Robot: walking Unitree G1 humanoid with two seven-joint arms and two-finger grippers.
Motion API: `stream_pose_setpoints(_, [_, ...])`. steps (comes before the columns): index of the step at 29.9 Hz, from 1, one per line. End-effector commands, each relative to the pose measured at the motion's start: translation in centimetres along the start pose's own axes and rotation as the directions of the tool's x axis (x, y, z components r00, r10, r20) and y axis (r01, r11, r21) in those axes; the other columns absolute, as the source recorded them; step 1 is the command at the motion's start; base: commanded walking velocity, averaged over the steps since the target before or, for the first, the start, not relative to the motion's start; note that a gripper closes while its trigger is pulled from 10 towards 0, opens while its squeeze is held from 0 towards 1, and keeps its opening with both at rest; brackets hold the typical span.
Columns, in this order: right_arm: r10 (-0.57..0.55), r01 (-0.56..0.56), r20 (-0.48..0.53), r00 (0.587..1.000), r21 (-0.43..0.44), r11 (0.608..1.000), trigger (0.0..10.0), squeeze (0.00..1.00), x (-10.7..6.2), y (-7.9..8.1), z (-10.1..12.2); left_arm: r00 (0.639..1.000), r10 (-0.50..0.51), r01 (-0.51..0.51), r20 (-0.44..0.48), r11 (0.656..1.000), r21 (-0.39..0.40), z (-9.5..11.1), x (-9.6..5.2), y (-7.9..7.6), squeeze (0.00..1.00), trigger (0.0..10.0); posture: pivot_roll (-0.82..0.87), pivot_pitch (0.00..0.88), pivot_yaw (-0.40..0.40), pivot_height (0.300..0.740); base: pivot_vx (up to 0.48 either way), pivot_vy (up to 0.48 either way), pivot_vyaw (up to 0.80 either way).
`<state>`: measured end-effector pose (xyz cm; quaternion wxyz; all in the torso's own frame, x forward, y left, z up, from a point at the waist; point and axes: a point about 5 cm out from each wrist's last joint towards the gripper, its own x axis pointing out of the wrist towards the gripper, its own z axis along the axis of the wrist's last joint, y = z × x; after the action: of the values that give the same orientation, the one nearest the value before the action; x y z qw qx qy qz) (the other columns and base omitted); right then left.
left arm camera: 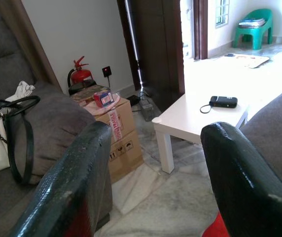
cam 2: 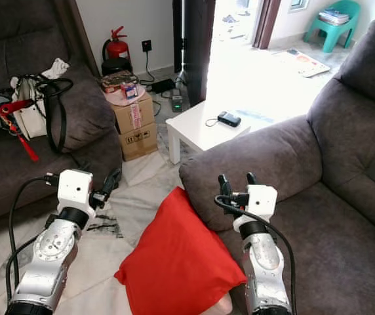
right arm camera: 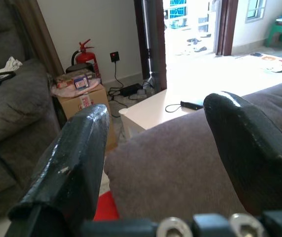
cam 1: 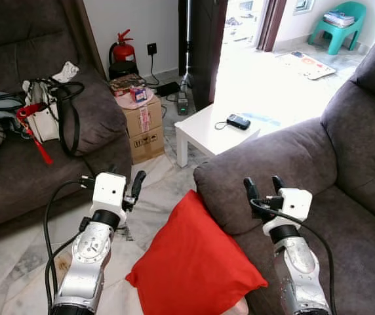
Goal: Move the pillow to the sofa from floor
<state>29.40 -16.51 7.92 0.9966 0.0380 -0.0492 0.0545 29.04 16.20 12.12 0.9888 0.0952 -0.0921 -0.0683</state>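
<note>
In your left eye view the red pillow (cam 1: 194, 259) stands tilted on the marble floor (cam 1: 17, 275), leaning against the front of the grey sofa (cam 1: 305, 157) on the right, just below its armrest. Your left gripper (cam 1: 132, 189) hovers over the floor to the left of the pillow, clear of it, and your right gripper (cam 1: 265, 190) hangs above the sofa armrest just right of the pillow's top corner; both pairs of fingers are spread and hold nothing. Farther off sit a white coffee table (cam 1: 204, 131) with a small black device (cam 1: 238, 121) on it, a cardboard box (cam 1: 145, 125), and a red fire extinguisher (cam 1: 123, 51) by the wall; a second dark sofa (cam 1: 17, 170) on the left carries a white handbag (cam 1: 43, 115). The right eye view gives you the same layout, with a green chair (cam 2: 335, 23) far right. In your left wrist view the fingers (left arm camera: 67, 187) stand wide apart, a sliver of the pillow showing beside one of them. In your right wrist view the fingers (right arm camera: 67, 168) are likewise parted over the armrest, a corner of red pillow below.
</note>
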Motion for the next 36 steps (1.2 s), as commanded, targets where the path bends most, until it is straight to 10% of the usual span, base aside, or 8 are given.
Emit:
stream_pose_setpoints(1, [-0.005, 0.005, -0.01, 1.0, 0.003, 1.0, 10.0, 0.0, 0.2, 0.0, 0.0, 1.0, 0.007, -0.007, 0.004, 1.0, -0.005, -0.1, -0.1, 0.1, 0.0, 10.0, 0.0, 0.05, -0.01, 0.74, 0.0, 0.0, 0.0])
stream_pose_setpoints(21, [0.022, -0.022, -0.007, 1.0, 0.028, 0.999, 10.0, 0.0, 0.8, 1.2, 0.2, 1.0, 0.002, -0.002, -0.003, 1.0, -0.01, -0.3, 0.0, 0.1, 0.0, 10.0, 0.0, 0.053, -0.008, 0.625, 0.0, 0.0, 0.0])
stream_pose_setpoints(36, [0.015, -0.014, -0.015, 1.0, 0.037, 0.999, 10.0, 0.0, 1.0, 1.1, 0.2, 1.0, 0.019, -0.019, -0.009, 0.999, -0.029, -0.4, 0.2, 0.2, 0.0, 10.0, 0.0, 0.069, -0.02, 0.625, 0.0, 0.0, 0.0])
